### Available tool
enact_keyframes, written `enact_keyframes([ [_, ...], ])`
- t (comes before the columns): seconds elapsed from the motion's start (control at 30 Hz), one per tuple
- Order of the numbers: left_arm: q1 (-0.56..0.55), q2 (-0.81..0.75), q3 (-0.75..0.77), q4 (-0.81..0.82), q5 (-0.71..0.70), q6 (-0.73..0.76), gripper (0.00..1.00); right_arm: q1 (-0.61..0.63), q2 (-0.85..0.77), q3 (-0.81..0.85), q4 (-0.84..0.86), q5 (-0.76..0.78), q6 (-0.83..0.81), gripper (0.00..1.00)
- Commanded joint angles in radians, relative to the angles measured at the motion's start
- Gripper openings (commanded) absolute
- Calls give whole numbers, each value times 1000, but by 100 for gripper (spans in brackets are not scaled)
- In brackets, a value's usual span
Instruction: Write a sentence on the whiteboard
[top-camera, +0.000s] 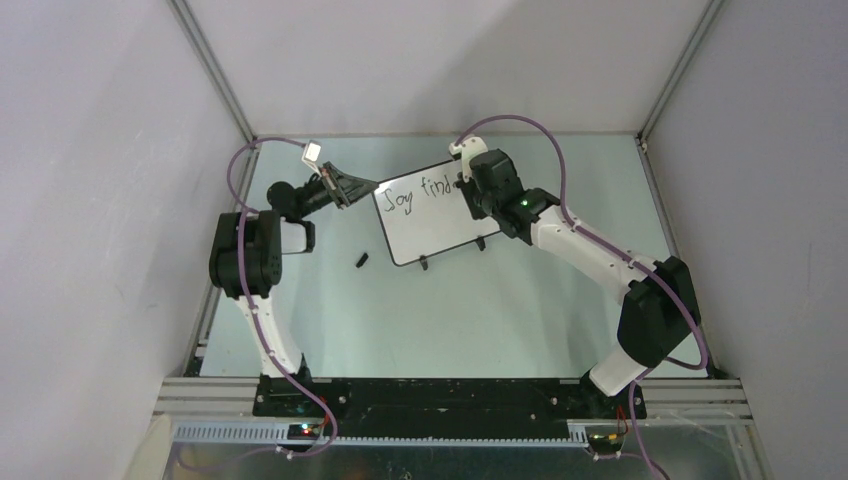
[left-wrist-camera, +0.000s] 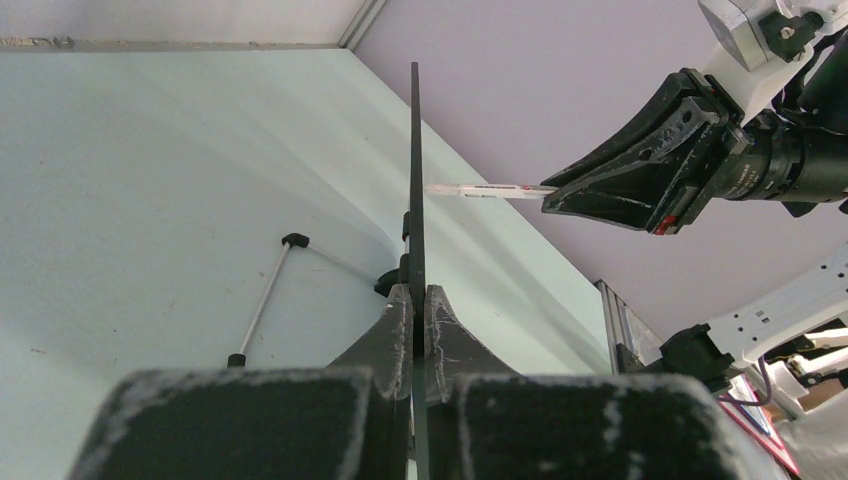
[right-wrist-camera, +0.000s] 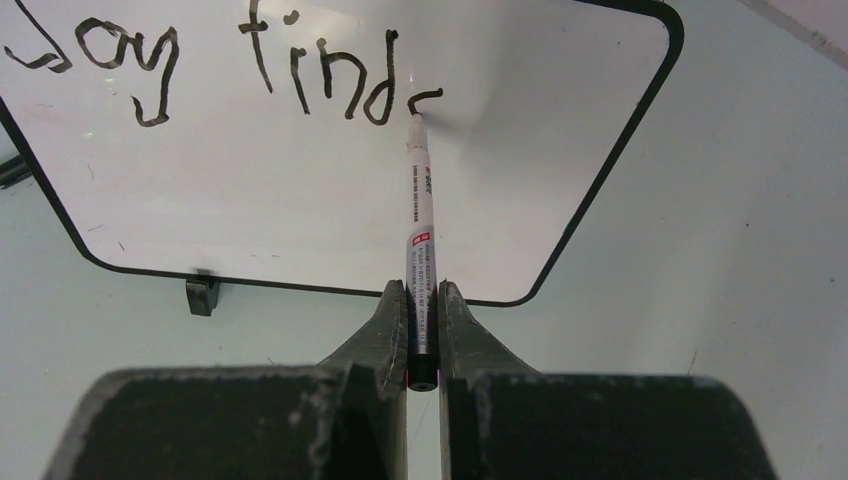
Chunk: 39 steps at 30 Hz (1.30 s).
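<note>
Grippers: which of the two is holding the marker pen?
The right gripper: it is shut on the marker pen, whose tip touches the whiteboard at the end of the sentence. The left gripper instead clamps the whiteboard's edge.

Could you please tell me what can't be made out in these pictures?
Top view: the sentence past "find" is hidden by the right gripper.
Left wrist view: the whiteboard is edge-on, so no writing shows.
Right wrist view: the picture's left edge cuts off the first letter.
Top view: a small black object is too small to identify.
</note>
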Motion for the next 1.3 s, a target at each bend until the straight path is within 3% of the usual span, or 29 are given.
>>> enact_keyframes([
  [0.0,-4,-23,5,77,24,11,0,-10,-9,18,-6,27,1,0],
  [1.0,-4,-23,6,76,25,11,0,25,-27,8,-13,-8,-20,0],
  [1.27,-4,-18,12,75,26,7,0,18,-237,-173,216,-7,9,0],
])
